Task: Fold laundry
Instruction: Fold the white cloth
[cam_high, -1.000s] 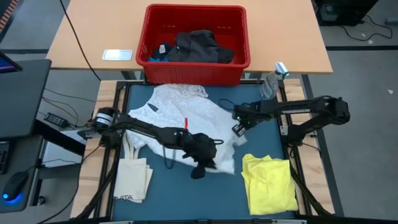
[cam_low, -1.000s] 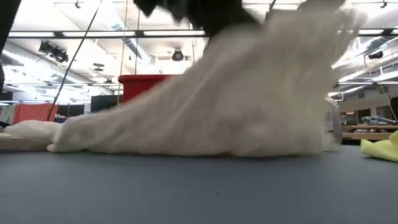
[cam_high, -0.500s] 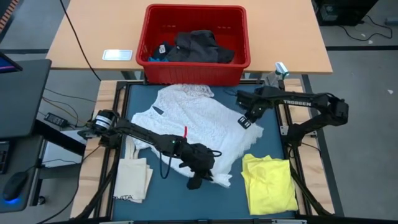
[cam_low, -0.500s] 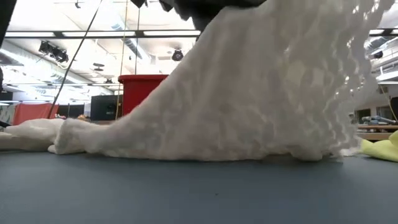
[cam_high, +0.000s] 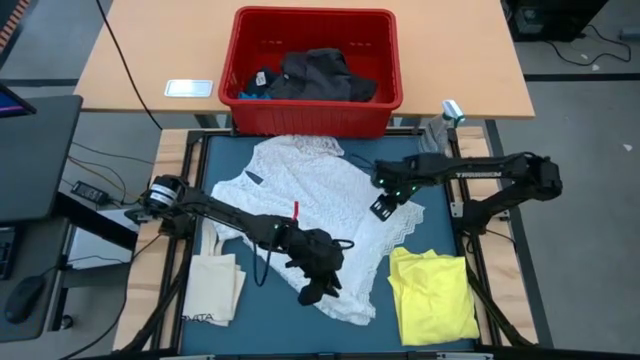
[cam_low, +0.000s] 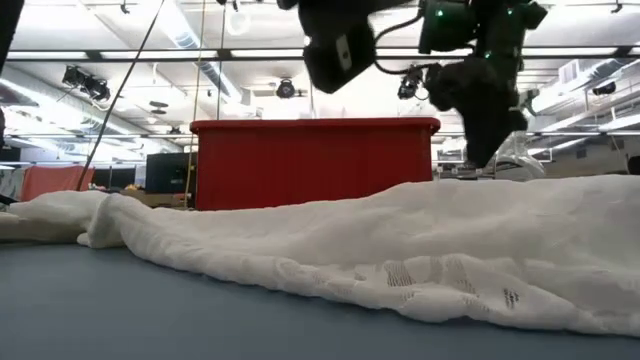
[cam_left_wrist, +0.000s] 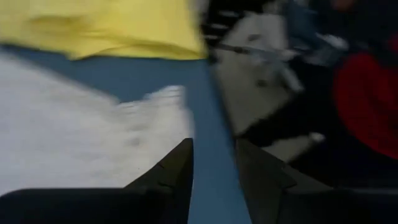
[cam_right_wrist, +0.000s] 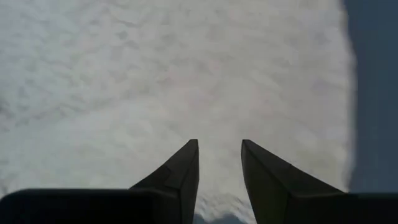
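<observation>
A: Where does the white garment (cam_high: 310, 215) lie, and which way does it run?

B: From my station I see it spread flat on the blue bench (cam_high: 220, 310). Its long axis runs on a diagonal, from the end near the red bin (cam_high: 316, 100) at the far edge down toward the near edge, ending just beside the yellow garment (cam_high: 432, 295). A small gap shows the blue bench near its left edge, toward the bin.

A: And the grippers?

B: The left gripper (cam_high: 318, 290) is over the near end of the white garment. My left wrist view shows its fingers (cam_left_wrist: 177, 171) apart with nothing between them, above the edge of the cloth and the bare blue bench. The right gripper (cam_high: 382, 205) is over the garment's right side; its fingers (cam_right_wrist: 183, 168) stand apart too, with only white cloth below them. In the low view the right one hangs clear above the fabric.

A: The other laundry?

B: The yellow garment lies folded at the near right corner of the bench, its long axis running near to far. A dark garment (cam_high: 320, 75) sits heaped inside the red bin. A cream bag (cam_high: 212, 285) rests at the near left.
</observation>
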